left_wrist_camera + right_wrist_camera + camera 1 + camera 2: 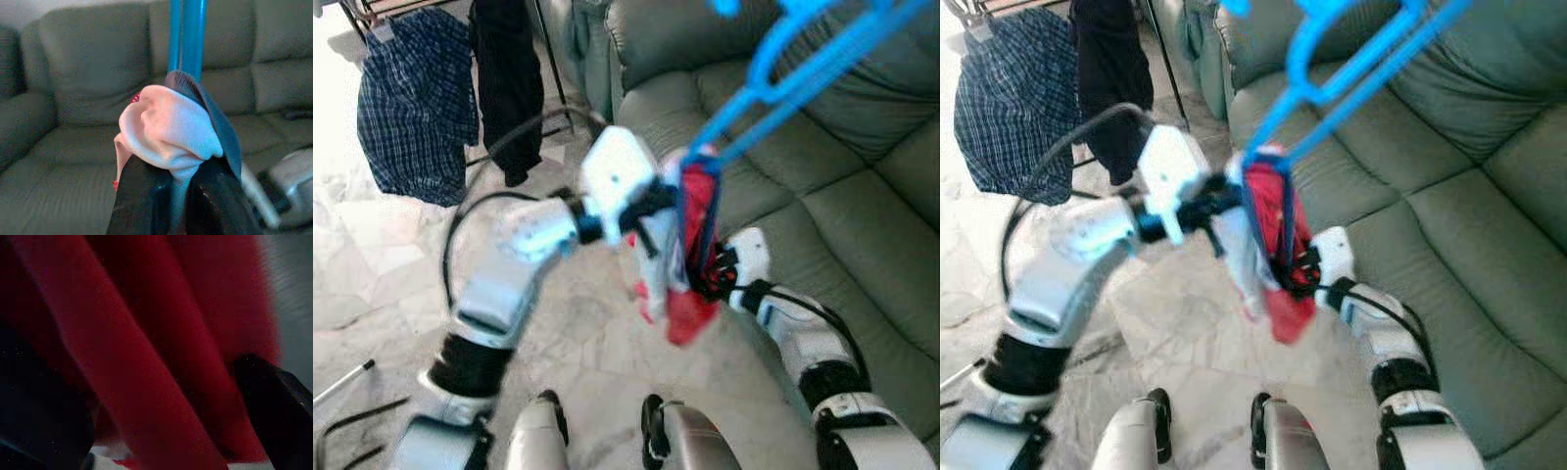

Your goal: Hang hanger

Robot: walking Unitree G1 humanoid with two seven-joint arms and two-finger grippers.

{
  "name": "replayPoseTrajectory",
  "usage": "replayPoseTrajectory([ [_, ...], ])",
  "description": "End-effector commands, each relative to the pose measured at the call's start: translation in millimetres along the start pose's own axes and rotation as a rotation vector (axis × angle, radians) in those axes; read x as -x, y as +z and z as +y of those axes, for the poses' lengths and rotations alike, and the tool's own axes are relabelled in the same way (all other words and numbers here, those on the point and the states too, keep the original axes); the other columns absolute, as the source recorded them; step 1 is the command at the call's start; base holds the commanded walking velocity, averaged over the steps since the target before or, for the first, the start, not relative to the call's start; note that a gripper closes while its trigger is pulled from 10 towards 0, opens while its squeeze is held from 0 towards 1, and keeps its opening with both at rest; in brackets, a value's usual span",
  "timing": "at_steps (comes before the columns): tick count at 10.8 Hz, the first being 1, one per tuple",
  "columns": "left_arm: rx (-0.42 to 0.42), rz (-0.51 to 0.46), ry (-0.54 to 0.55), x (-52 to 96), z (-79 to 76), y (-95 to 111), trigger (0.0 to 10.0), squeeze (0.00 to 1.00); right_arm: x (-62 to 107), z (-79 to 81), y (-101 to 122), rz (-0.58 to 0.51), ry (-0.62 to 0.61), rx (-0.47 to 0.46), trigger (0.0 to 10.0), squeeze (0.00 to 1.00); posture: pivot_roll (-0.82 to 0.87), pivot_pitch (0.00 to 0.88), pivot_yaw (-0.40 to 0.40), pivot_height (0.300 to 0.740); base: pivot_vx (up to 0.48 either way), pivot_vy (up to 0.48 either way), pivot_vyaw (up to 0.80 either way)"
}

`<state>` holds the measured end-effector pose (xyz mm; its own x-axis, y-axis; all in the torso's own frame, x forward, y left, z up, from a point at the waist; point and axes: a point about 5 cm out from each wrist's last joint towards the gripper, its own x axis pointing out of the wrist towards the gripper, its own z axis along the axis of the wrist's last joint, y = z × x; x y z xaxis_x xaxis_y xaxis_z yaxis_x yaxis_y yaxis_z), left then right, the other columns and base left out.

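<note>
Now the blue hanger [803, 73] is held up high in front of the sofa [822, 176], likely so it can be carried to the rack [372, 12] with the hung clothes. A red cloth [695, 245] hangs from it. The left gripper [171, 196] is pinched shut on the pale part of the cloth. The right gripper [161, 396] has red cloth between its fingers, open around it.

Sofa [822, 196] fills right side & back. Garment [690, 245] hangs off hanger [803, 69] in front of sofa, btwn left gripper [651, 211] & right gripper [715, 279]. Clothes rack [440, 88] w/ hung clothes back left.
</note>
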<state>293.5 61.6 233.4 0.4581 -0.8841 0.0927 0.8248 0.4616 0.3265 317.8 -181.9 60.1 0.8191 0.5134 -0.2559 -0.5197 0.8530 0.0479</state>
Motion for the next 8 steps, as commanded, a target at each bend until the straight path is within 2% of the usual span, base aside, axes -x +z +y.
replayPoseTrajectory([
  [1,-0.038,-0.022,0.039,4.9,9.0,6.1,0.0,0.00,9.5,-8.5,-12.5,0.047,-0.061,-0.011,0.0,1.00,0.03,0.211,-0.008,0.740,0.000,0.000,0.00],
  [2,-0.052,0.062,0.122,22.5,28.0,-10.5,0.0,0.00,25.4,-30.9,-13.9,0.065,-0.202,0.012,0.0,0.25,0.03,0.214,-0.011,0.740,0.000,0.000,0.00],
  [3,-0.097,0.160,0.180,41.2,41.9,-28.1,0.0,0.00,42.2,-53.6,-10.0,0.054,-0.346,0.015,0.0,0.00,0.02,0.215,-0.010,0.740,0.000,0.000,0.00],
  [4,-0.084,0.255,0.254,68.7,55.2,-49.2,0.0,0.00,68.9,-89.4,9.4,-0.037,-0.593,0.012,0.0,0.00,0.00,0.218,-0.008,0.740,0.000,0.000,0.00],
  [5,-0.058,0.300,0.288,84.6,59.1,-60.1,0.0,0.00,86.8,-111.5,30.5,-0.137,-0.766,-0.003,0.0,0.00,0.00,0.218,-0.008,0.740,0.000,0.000,0.00],
  [6,-0.038,0.336,0.277,97.1,57.1,-70.8,0.0,0.00,101.4,-128.0,53.6,-0.236,-0.896,-0.006,0.0,0.00,-0.01,0.218,-0.013,0.740,0.000,0.000,0.00],
  [7,0.010,0.353,0.258,106.6,53.3,-79.8,0.0,0.00,108.9,-137.6,73.8,-0.318,-0.971,-0.021,0.0,0.00,-0.01,0.218,-0.017,0.740,0.000,0.000,0.00],
  [8,0.140,0.351,0.177,116.7,39.3,-89.6,0.0,0.00,109.5,-142.2,100.8,-0.401,-1.007,0.018,0.0,0.00,-0.01,0.216,-0.027,0.740,0.000,0.000,0.00],
])
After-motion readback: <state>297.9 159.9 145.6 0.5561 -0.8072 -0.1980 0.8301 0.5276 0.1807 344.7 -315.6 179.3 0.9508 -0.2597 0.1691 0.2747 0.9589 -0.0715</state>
